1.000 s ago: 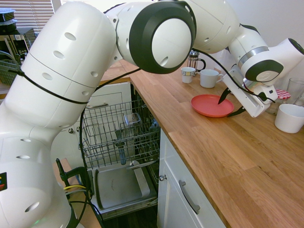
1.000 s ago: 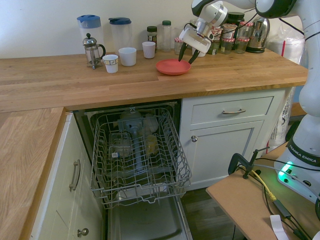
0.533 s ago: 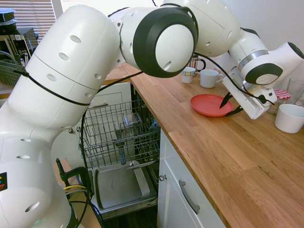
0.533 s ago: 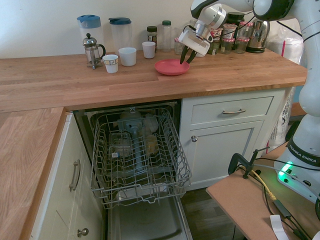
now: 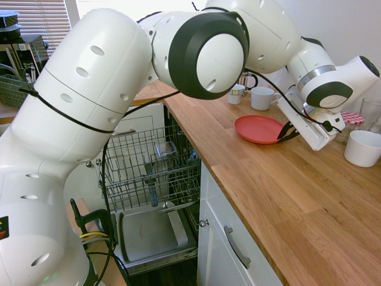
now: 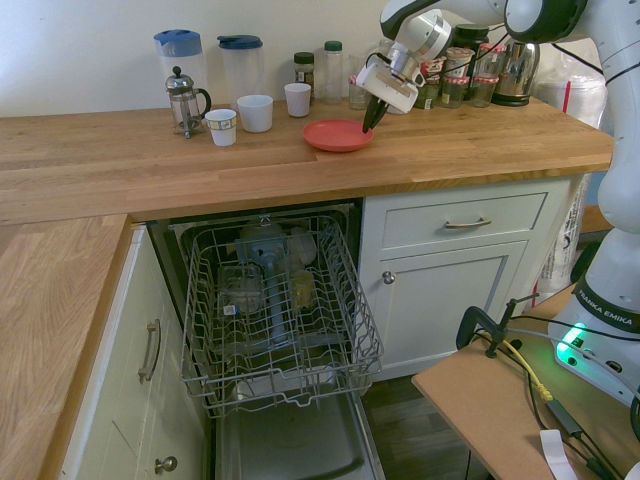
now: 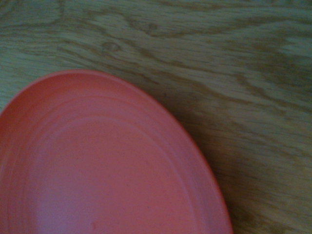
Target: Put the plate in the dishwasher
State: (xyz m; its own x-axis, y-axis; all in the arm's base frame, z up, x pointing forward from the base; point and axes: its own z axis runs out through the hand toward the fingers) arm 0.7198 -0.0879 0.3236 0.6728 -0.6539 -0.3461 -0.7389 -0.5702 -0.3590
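A kitchen, with a dishwasher rack point(image 6: 275, 310), mugs point(image 5: 262, 99) and worktop point(image 5: 250, 179)

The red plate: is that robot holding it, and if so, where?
Yes, it appears so: the pincer is closed on the rim of the plate, which lies on the wooden worktop.

ext cams opposite sides, both facing counter, wrist close-up
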